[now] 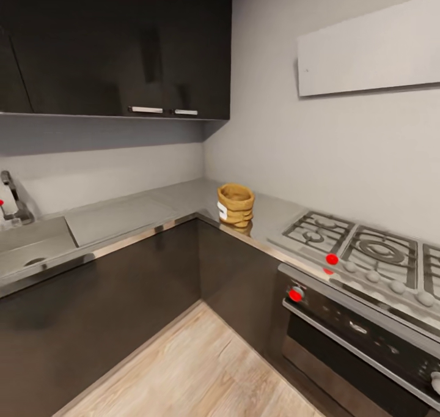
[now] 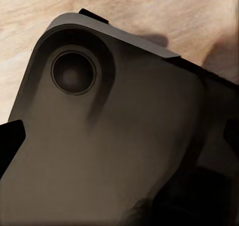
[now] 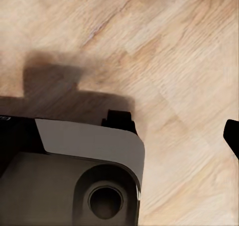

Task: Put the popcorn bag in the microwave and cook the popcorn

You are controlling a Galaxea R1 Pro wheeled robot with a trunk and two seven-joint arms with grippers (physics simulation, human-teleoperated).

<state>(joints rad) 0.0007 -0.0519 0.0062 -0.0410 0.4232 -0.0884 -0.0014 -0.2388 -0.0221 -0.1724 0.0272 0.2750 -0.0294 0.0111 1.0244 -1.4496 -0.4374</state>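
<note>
The popcorn bag point(image 1: 235, 204), a mustard-tan sack with a rolled rim and a white label, stands upright on the grey countertop point(image 1: 177, 200) in the corner, just left of the gas hob. Its open top shows no popcorn from here. The microwave is out of view. In the left wrist view, my left gripper point(image 2: 124, 146) hangs over the robot's dark base with its black fingertips point(image 2: 10, 144) far apart, so it is open. My right gripper point(image 3: 122, 139) is also spread open above the base and the wooden floor, one fingertip point(image 3: 233, 135) at the picture's edge.
A gas hob point(image 1: 360, 249) with grates and a dark oven point(image 1: 360, 337) with red knobs sit right of the bag. A sink point(image 1: 30, 246) with a tap point(image 1: 12, 200) lies at far left. Dark wall cabinets point(image 1: 122, 44) hang above. Wooden floor point(image 1: 195, 368) lies in front of the L-shaped cabinets.
</note>
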